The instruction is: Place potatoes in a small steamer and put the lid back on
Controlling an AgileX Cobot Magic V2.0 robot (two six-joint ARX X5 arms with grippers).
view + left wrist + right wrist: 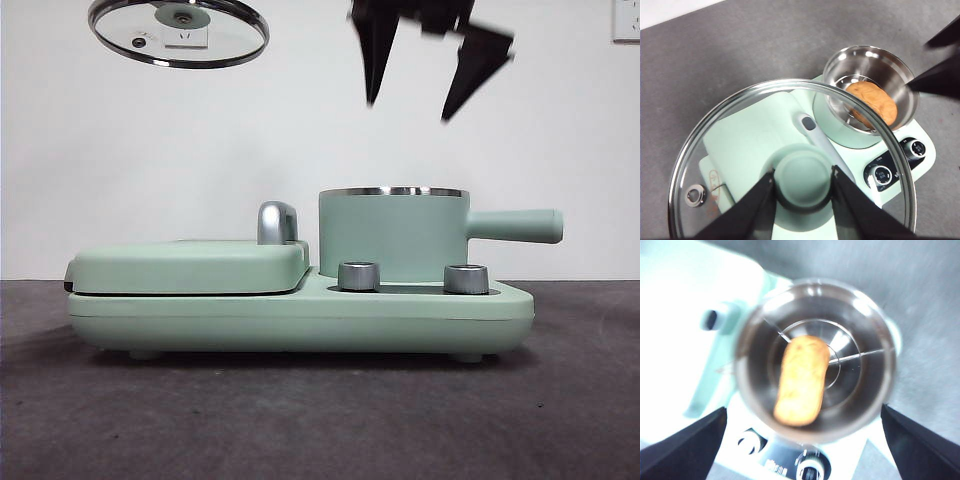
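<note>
The orange-brown potato [801, 379] lies inside the mint-green steamer pot [392, 235], also seen in the left wrist view [872, 102]. In the front view the pot's wall hides it. My right gripper [425, 85] is open and empty, high above the pot's mouth [815, 360]. My left gripper [802, 182] is shut on the green knob [802, 175] of the glass lid [740, 130] and holds the lid high in the air, to the left of the pot, over the griddle [180, 30].
The pot stands on a mint-green appliance base [300, 315] with a flat griddle cover [190, 265], a chrome handle [277, 222] and two steel dials [358, 276]. The pot's long handle [515, 225] sticks out to the right. The grey table [320, 420] lies around it.
</note>
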